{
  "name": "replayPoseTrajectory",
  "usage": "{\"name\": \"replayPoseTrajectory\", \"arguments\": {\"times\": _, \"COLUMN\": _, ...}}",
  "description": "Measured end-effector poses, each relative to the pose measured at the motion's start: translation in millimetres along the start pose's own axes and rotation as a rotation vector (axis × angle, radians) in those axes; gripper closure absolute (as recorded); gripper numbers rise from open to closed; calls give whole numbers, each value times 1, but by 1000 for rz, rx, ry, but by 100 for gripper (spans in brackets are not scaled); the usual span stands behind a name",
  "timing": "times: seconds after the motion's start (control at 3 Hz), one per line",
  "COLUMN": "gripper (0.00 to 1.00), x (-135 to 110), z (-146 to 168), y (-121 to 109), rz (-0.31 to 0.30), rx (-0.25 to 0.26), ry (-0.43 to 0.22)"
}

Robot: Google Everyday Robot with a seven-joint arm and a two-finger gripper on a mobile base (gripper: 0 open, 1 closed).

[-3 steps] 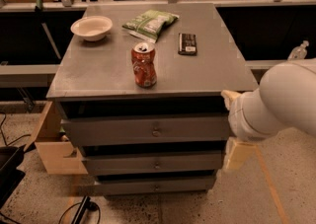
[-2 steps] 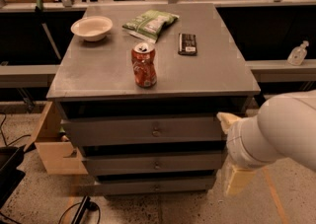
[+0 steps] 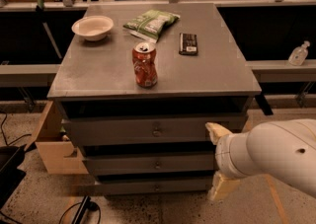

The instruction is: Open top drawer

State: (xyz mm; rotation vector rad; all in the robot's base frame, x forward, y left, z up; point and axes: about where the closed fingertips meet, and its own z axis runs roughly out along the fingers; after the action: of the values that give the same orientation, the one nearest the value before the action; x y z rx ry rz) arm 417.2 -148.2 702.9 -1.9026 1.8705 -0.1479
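**Top drawer [image 3: 123,131] with the gripper [image 3: 210,162] spread wide at its right end**

Nearest, the white arm [image 3: 276,154] enters from the lower right. Its two cream fingers [image 3: 217,132] stand far apart and hold nothing. The upper one overlaps the drawer front's right end, contact unclear, well right of the round knob [image 3: 157,130]. The drawer sits just under the cabinet top [image 3: 98,75]. On that top stand a dented red can [image 3: 144,65], then a dark bar [image 3: 188,43], a green bag [image 3: 150,22] and a white bowl [image 3: 92,26].
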Motion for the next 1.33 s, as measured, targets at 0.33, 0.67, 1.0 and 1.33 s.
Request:
{"name": "replayPoseTrajectory", "arguments": {"times": 0.33, "gripper": 0, "x": -6, "z": 17, "y": -17, "rz": -18, "rx": 43, "ry": -24}}
{"name": "replayPoseTrajectory", "arguments": {"times": 0.67, "gripper": 0, "x": -12, "z": 29, "y": -35, "rz": -78, "rx": 81, "ry": 39}}
{"name": "replayPoseTrajectory", "arguments": {"times": 1.0, "gripper": 0, "x": -7, "z": 27, "y": -37, "rz": -68, "rx": 92, "ry": 54}}
{"name": "replayPoseTrajectory", "arguments": {"times": 1.33, "gripper": 0, "x": -10, "z": 38, "y": -40, "rz": -75, "rx": 81, "ry": 55}}
